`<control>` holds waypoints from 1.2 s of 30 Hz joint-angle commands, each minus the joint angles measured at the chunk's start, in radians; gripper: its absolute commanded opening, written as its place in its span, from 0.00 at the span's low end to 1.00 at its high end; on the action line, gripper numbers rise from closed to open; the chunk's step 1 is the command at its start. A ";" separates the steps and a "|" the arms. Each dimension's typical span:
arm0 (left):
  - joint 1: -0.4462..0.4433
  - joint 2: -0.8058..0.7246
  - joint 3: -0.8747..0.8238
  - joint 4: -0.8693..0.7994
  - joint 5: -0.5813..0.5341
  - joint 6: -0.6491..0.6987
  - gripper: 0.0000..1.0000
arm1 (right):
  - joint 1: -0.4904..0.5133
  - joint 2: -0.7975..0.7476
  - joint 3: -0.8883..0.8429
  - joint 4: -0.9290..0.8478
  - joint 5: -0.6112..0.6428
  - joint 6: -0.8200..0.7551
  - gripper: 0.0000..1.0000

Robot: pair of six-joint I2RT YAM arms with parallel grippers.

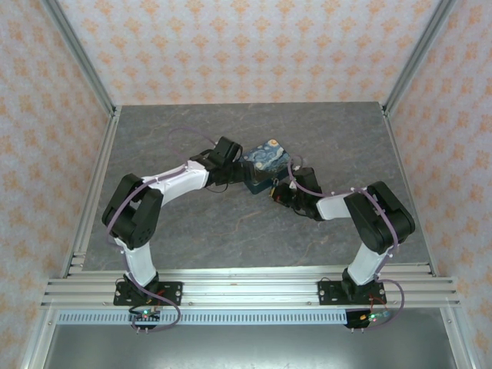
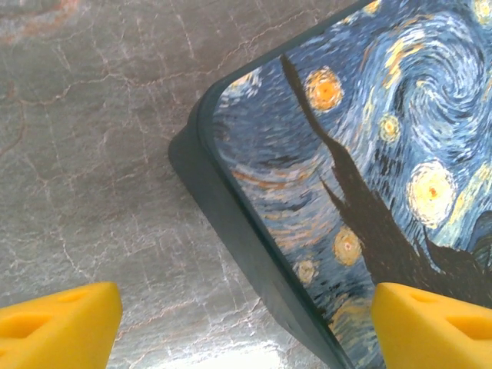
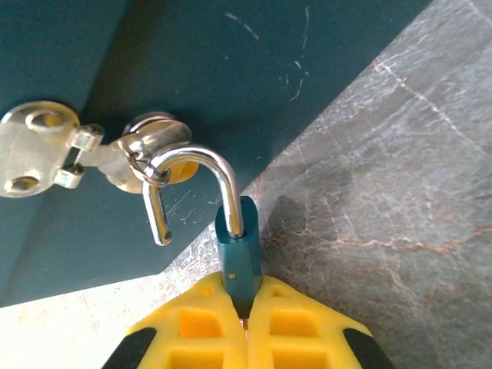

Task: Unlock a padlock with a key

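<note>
Steel shackle [image 3: 188, 165] juts straight ahead of the right claw [image 3: 246, 315], clamped tight on the blue padlock [image 3: 237, 254]; the left claw [image 2: 246, 327] gapes empty astride the box [image 2: 369, 154] edge.

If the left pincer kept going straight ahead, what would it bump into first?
Most likely the starry box. Its dark edge runs right between the yellow fingers of the open left pincer. How far away it is I can't tell from here.

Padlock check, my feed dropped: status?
Left gripper open, straddling box edge. Right gripper shut on padlock body. Shackle open, hooked through hasp ring.
</note>
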 commanded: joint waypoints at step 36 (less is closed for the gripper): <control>-0.040 0.157 0.022 -0.089 -0.044 0.011 0.83 | -0.205 0.106 0.172 0.062 -0.004 0.209 0.00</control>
